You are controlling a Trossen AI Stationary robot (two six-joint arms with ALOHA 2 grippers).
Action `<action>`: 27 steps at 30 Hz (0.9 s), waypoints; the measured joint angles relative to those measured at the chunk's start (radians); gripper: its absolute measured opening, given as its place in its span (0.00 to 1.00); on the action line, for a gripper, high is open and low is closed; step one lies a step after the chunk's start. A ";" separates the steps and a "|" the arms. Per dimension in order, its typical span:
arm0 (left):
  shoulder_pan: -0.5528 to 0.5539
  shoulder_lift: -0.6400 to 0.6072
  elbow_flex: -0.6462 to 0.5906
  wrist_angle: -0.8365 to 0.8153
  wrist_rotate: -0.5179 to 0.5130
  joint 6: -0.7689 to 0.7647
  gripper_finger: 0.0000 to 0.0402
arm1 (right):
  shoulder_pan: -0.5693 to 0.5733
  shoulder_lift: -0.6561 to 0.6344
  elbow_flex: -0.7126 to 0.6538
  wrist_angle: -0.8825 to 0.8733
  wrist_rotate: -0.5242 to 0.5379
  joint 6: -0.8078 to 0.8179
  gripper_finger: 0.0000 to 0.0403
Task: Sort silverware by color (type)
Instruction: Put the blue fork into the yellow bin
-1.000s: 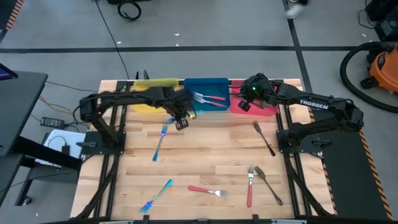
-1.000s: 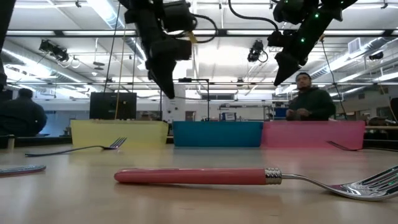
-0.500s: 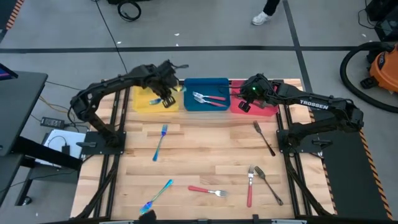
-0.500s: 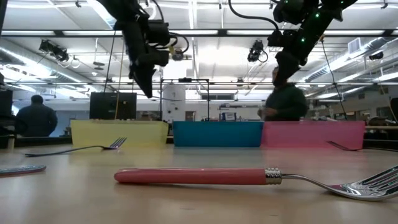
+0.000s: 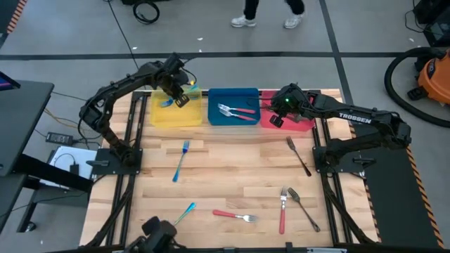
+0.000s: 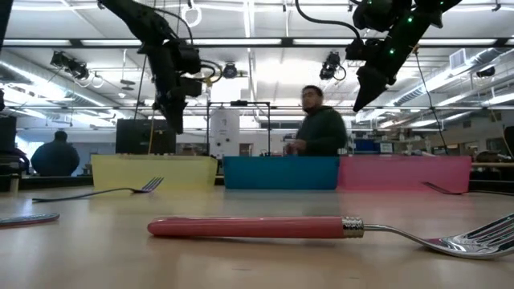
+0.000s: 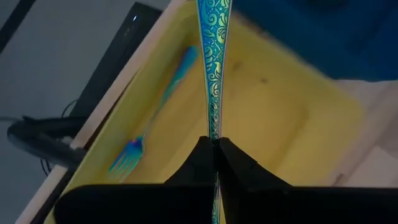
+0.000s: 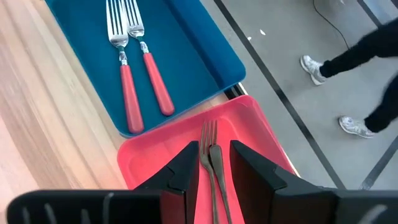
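My left gripper (image 5: 176,95) (image 6: 173,119) hangs over the yellow tray (image 5: 171,121), shut on an iridescent blue-teal utensil (image 7: 213,56). A second iridescent fork (image 7: 155,115) lies flat in that tray. My right gripper (image 5: 275,118) (image 8: 214,167) hovers open over the red tray (image 8: 264,134), its fingers on either side of a dark fork (image 8: 211,155) lying in the tray. Two red-handled forks (image 8: 140,78) lie in the blue tray (image 5: 232,95). An iridescent fork (image 5: 181,160), an iridescent utensil (image 5: 185,212), two red-handled forks (image 5: 233,216) (image 5: 283,211) and two dark forks (image 5: 298,156) (image 5: 304,209) lie on the table. My left gripper pinches the iridescent utensil by its patterned handle (image 7: 214,121) between the two fingers. The utensil runs along the fingers and sticks out past their tips. It is lifted clear above the yellow tray's floor (image 7: 292,118).
The three trays stand side by side along the table's far edge. A dark object (image 5: 158,232) shows at the near edge beside the iridescent utensil. People walk and stand in the room beyond the table (image 6: 317,120).
My left gripper, shut on the iridescent utensil throughout, has moved from over the table near the front of the yellow and blue trays toward the far-left, and is now over the yellow tray. My right arm has kept still.
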 joint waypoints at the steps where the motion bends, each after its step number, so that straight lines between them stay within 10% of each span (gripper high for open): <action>1: 0.011 0.013 0.000 0.000 0.004 0.000 0.02 | -0.001 0.000 0.000 0.000 0.000 -0.010 0.24; 27: 0.037 0.276 0.000 -0.056 0.059 0.105 0.02 | -0.003 0.000 0.000 -0.084 0.000 0.053 0.24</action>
